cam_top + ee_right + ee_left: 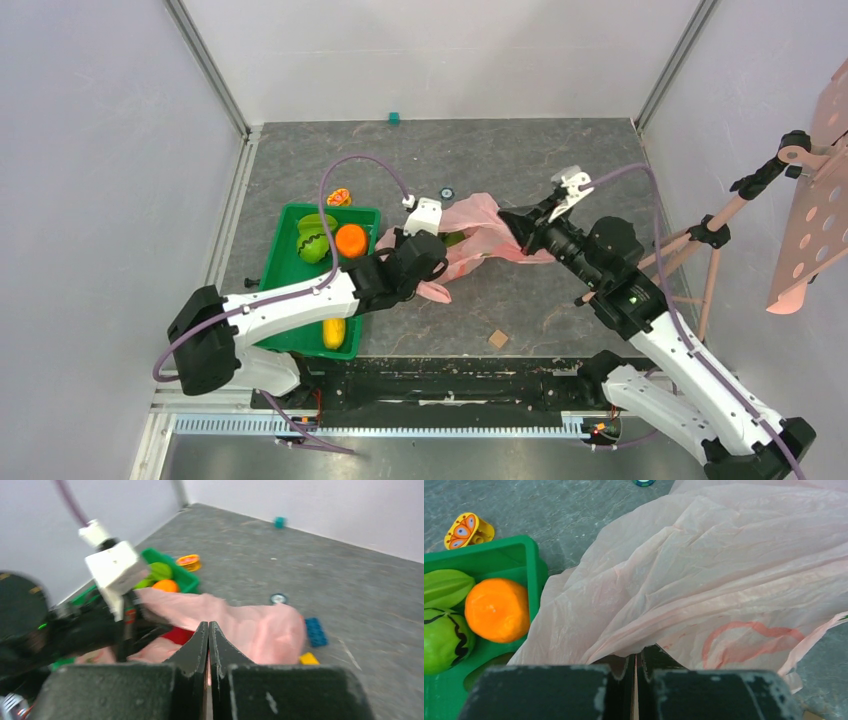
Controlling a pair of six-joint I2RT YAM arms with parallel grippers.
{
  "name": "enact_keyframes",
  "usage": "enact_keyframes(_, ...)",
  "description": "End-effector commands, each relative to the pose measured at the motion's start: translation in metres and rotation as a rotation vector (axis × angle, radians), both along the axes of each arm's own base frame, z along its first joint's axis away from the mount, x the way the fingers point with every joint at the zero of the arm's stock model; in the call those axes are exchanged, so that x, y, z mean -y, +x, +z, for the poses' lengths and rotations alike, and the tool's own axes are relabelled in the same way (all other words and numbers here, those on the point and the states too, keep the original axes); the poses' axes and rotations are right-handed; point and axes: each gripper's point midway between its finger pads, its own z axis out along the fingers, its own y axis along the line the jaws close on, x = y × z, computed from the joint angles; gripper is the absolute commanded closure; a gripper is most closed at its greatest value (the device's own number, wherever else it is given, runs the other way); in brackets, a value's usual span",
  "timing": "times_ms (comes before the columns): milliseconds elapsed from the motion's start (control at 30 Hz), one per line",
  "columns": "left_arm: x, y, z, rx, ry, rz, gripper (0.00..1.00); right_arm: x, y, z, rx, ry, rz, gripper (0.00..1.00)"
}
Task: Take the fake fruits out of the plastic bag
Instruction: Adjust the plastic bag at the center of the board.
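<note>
The pink plastic bag (485,228) lies crumpled mid-table, held by my left gripper only. My left gripper (438,250) is shut on the bag's near left edge; in the left wrist view a thin fold of film runs between its jaws (638,656), and the bag (724,570) fills much of the frame. My right gripper (510,220) is shut and empty, in the air near the bag's right end. A bright red fruit (180,635) shows in the bag (250,625) mouth in the right wrist view. A green patch (455,238) shows at the mouth in the top view.
A green tray (365,212) left of the bag holds an orange ball (351,240), green fruits (314,240) and a yellow fruit (334,333). A yellow-orange toy (339,197) lies behind it. A blue brick (316,631) and a yellow brick (309,658) lie beside the bag. A stand (720,232) is at the right.
</note>
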Motion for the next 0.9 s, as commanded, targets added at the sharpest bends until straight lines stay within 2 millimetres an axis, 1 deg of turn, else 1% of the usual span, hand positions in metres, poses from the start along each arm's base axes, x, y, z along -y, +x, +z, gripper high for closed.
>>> enact_keyframes(0, 0.011, 0.006, 0.016, 0.026, -0.094, -0.04, 0.98, -0.051, -0.038, 0.027, 0.073, 0.047, 0.286, 1.0)
enact_keyframes(33, 0.011, 0.007, 0.015, 0.025, -0.094, -0.037, 0.98, -0.061, -0.042, 0.022, 0.067, 0.023, 0.306, 1.0)
enact_keyframes(133, 0.009, 0.009, 0.013, 0.019, -0.093, -0.031, 0.98, -0.09, -0.049, -0.003, 0.009, -0.064, 0.368, 1.0)
enact_keyframes(200, 0.008, 0.011, 0.01, 0.013, -0.095, -0.028, 0.98, -0.101, -0.043, -0.022, -0.038, -0.097, 0.351, 1.0)
enact_keyframes(333, 0.005, 0.015, 0.006, 0.002, -0.098, -0.019, 0.98, -0.103, -0.016, -0.056, -0.112, -0.134, 0.213, 1.0)
enact_keyframes(400, 0.004, 0.016, 0.005, -0.006, -0.107, -0.019, 0.98, -0.105, -0.005, -0.073, -0.145, -0.168, 0.177, 1.0)
enact_keyframes(500, 0.003, 0.019, 0.003, -0.013, -0.119, -0.021, 0.98, -0.11, 0.009, -0.09, -0.177, -0.196, 0.129, 1.0)
enact_keyframes(667, 0.007, 0.019, -0.002, -0.029, -0.127, -0.041, 0.98, -0.113, 0.041, -0.11, -0.199, -0.226, -0.001, 1.0)
enact_keyframes(733, 0.008, 0.018, -0.005, -0.036, -0.13, -0.048, 0.98, -0.116, 0.053, -0.123, -0.212, -0.247, -0.043, 1.0)
enact_keyframes(800, 0.009, 0.017, -0.007, -0.038, -0.132, -0.052, 0.98, -0.121, 0.06, -0.135, -0.214, -0.257, -0.055, 1.0)
enact_keyframes(867, 0.008, 0.018, -0.01, -0.039, -0.132, -0.05, 0.98, -0.122, 0.064, -0.151, -0.216, -0.272, -0.063, 1.0)
